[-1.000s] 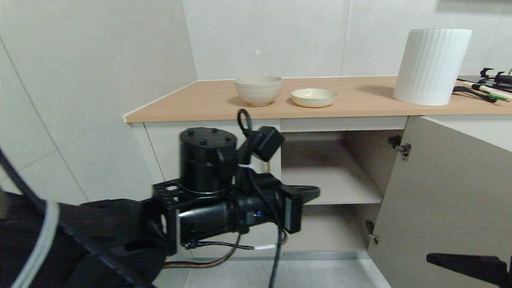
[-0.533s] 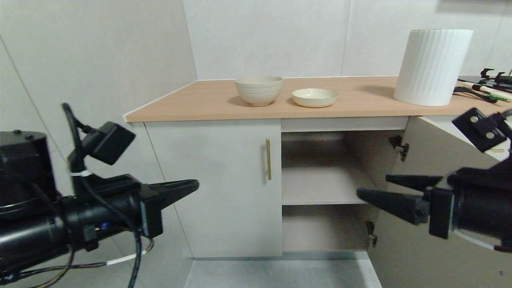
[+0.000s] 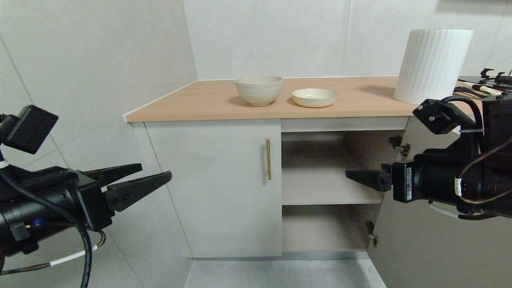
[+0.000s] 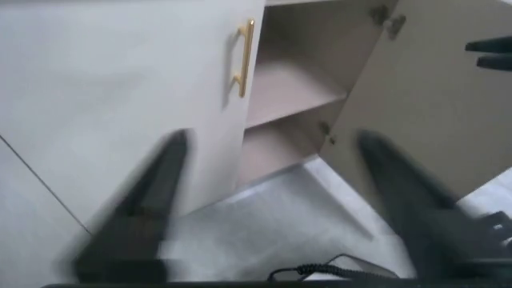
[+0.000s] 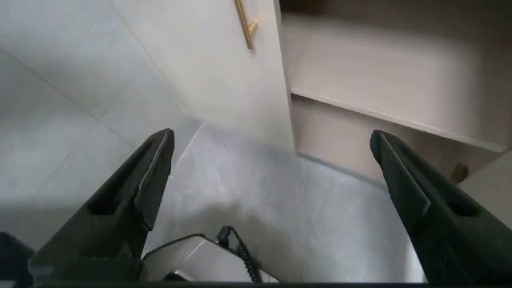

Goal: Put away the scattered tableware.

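Bowl [image 3: 258, 90] sat upright on the wooden countertop [image 3: 360, 100], near its back left corner. A shallow dish [image 3: 314, 97] sat just beside the bowl on the robot's right, not touching it. Both were well apart from either gripper. Left gripper [image 3: 156, 170] was low on the left in front of the tiled wall, level with the closed cabinet door [image 3: 224, 184], jaws spread apart and holding nothing. The left wrist view showed the same gripper [image 4: 272, 208] with fingers [image 4: 144, 216] wide apart and only floor and cabinet between them. Right gripper [image 3: 362, 178] was in front of the open cabinet bay at the height of the middle shelf [image 3: 320, 186]. It was edge-on in the head view, but the right wrist view [image 5: 280, 200] showed its jaws wide open and empty. The right cabinet door [image 3: 420, 248] stood swung open toward the robot, and the gold handle [image 3: 268, 159] was on the closed left door. A tall white ribbed cylinder [image 3: 432, 66] stood on the counter's right part, with some dark tools [image 3: 486, 90] lying past it at the far right edge.
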{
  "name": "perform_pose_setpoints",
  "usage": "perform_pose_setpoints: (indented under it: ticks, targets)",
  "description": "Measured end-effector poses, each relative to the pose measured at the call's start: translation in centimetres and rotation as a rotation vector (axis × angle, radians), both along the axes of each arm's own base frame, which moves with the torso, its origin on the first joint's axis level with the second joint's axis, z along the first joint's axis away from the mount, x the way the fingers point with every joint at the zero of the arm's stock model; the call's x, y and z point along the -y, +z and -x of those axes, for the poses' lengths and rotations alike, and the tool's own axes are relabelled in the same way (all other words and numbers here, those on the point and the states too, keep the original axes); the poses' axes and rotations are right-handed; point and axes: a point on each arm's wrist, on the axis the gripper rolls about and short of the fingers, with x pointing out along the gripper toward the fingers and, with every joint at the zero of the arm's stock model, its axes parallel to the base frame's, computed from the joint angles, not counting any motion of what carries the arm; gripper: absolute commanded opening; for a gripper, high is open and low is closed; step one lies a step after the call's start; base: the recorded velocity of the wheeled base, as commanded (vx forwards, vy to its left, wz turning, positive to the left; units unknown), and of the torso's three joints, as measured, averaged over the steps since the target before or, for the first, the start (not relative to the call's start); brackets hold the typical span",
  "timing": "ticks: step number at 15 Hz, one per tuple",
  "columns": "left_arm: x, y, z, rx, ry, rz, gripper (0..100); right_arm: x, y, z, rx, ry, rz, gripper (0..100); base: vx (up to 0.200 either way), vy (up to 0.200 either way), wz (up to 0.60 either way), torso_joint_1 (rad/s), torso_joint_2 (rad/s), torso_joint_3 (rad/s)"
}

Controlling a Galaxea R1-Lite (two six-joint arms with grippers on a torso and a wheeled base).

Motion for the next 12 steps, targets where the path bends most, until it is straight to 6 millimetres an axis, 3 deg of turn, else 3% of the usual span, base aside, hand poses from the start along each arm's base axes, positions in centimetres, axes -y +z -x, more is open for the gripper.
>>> perform_pose_setpoints:
  ticks: [6, 12]
  targets:
    - [-0.1, 0.6, 0.3, 0.020, 0.001, 0.009, 100, 0.5, 1.3, 0.7, 0.006, -0.010, -0.003, 100, 0.000, 0.000, 0.00, 0.000, 0.00, 0.000]
    - [-0.1, 0.7, 0.3, 0.021, 0.002, 0.011, 100, 0.7, 1.5, 1.3, 0.015, 0.002, -0.011, 100, 0.200, 0.000, 0.00, 0.002, 0.00, 0.003]
